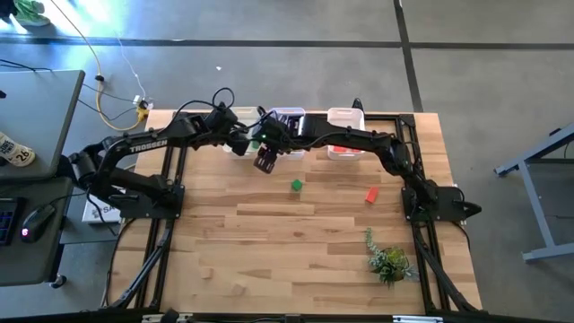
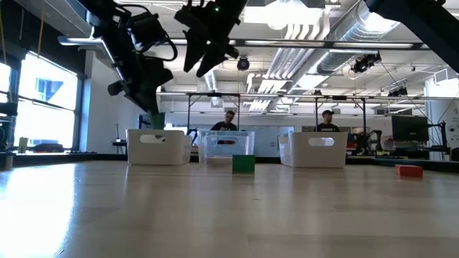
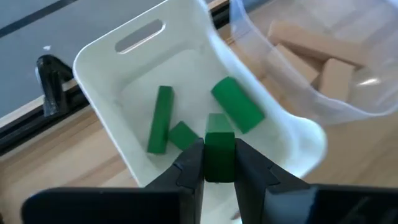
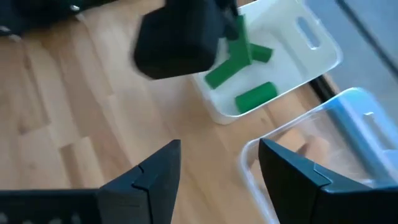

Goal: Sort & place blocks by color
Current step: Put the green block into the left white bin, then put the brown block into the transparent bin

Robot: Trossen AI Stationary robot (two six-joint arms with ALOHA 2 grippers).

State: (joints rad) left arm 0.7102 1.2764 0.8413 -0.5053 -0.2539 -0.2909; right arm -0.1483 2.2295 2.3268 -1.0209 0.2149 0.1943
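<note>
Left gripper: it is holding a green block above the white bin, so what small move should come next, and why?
Probably open the fingers and drop it. The left gripper is shut on a green block directly above the white bin, which already holds three green blocks. The right gripper hangs open and empty near the clear bin, out of the way.

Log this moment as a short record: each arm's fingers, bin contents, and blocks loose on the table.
left gripper: fingers shut on green block, above the white bin
right gripper: fingers open, empty, near the bins
white bin contents: three green blocks
clear bin: tan blocks
loose on table: green cube, red block, two tan blocks
other: plant sprig at the table's right front
</note>
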